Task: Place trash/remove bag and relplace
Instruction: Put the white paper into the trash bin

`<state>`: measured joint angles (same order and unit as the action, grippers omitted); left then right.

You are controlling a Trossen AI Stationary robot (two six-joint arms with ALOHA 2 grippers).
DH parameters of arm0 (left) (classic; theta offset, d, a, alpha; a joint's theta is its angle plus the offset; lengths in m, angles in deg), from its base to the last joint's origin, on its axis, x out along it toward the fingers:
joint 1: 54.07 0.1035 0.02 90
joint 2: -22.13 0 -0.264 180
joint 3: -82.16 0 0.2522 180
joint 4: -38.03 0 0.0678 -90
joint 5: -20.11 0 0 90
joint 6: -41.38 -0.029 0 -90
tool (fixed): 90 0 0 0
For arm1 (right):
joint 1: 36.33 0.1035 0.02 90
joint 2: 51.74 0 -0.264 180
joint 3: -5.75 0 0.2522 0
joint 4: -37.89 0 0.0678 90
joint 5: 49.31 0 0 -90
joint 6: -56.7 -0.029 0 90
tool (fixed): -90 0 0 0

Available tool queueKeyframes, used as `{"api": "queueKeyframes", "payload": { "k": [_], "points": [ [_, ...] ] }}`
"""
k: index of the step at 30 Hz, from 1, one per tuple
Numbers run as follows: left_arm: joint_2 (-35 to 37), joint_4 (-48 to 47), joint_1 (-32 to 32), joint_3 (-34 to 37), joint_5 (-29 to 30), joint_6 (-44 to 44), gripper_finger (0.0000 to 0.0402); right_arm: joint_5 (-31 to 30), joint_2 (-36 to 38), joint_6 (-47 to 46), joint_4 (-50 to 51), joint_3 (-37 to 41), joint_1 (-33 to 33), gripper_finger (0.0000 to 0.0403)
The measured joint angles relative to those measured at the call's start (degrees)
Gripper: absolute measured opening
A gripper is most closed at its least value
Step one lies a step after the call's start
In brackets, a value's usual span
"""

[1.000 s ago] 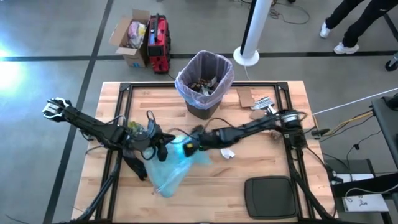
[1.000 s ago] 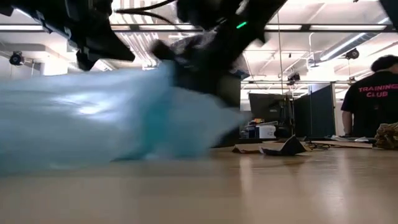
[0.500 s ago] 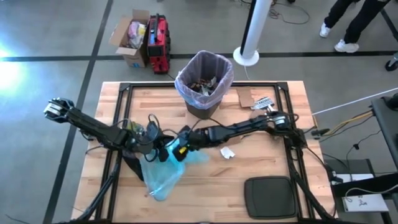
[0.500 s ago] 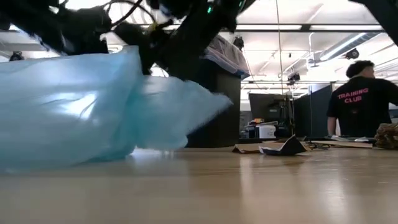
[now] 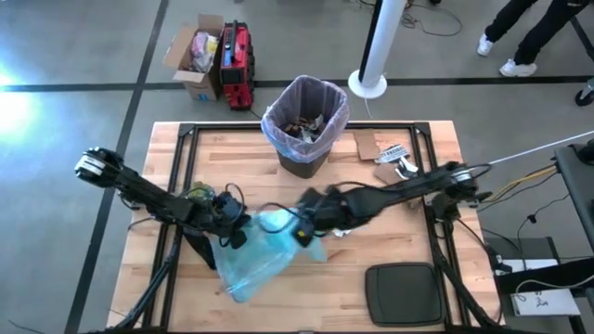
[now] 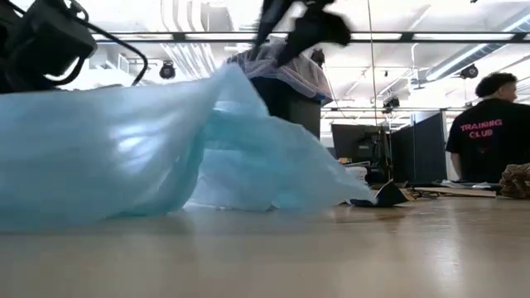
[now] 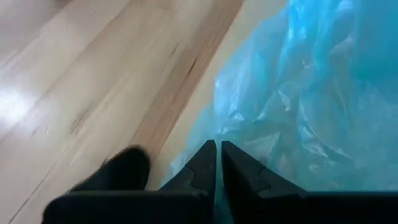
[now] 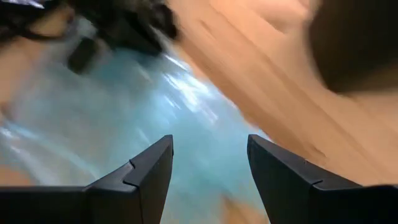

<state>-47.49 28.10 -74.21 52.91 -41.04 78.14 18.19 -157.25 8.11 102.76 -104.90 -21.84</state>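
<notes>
Lying crumpled on the wooden table (image 5: 390, 237), a light blue plastic bag (image 5: 258, 252) sits between both arms. Left gripper (image 7: 218, 163): fingers pressed together, pinching the blue bag's edge. Right gripper (image 8: 208, 163): fingers spread apart, above the blue bag, holding nothing. Behind them stands the bin (image 5: 304, 119), lined with the pale pink bag (image 5: 275, 121), trash (image 5: 303, 124) inside. More cardboard scraps (image 5: 379, 148) lie just beside the bin.
</notes>
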Motion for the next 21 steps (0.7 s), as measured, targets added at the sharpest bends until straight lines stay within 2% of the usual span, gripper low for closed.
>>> {"api": "queueKeyframes", "payload": {
  "k": [6,8,11,13,15,18,21],
  "points": [
    [4.1,-6.0,-0.1,-2.3,-1.0,1.5,0.0011,-0.4,1.9,-7.8,10.6,1.0,4.1,0.0195],
    [6.8,-9.5,-0.2,-4.0,-1.0,2.9,0.0011,-0.1,2.2,-10.4,11.6,1.1,5.3,0.0195],
    [9.5,-9.4,-0.2,-7.5,-0.7,5.5,0.0011,-0.1,2.2,-14.0,14.1,1.3,7.2,0.0195],
    [10.7,-2.9,-0.2,-9.6,-0.2,4.2,0.0011,-0.2,2.3,-16.7,13.0,1.3,8.4,0.0195],
    [10.7,8.3,-0.3,-10.7,-0.4,-3.1,0.0011,0.0,2.6,-18.7,13.4,1.2,9.0,0.0195],
    [8.1,19.4,0.4,-12.9,-2.0,-15.0,0.0011,-0.1,3.4,-21.1,12.9,0.9,9.6,0.0195],
    [3.1,18.9,2.4,-16.4,-4.1,-17.0,0.0011,-0.5,4.5,-23.6,12.7,0.8,9.8,0.0195]
  ]
}}
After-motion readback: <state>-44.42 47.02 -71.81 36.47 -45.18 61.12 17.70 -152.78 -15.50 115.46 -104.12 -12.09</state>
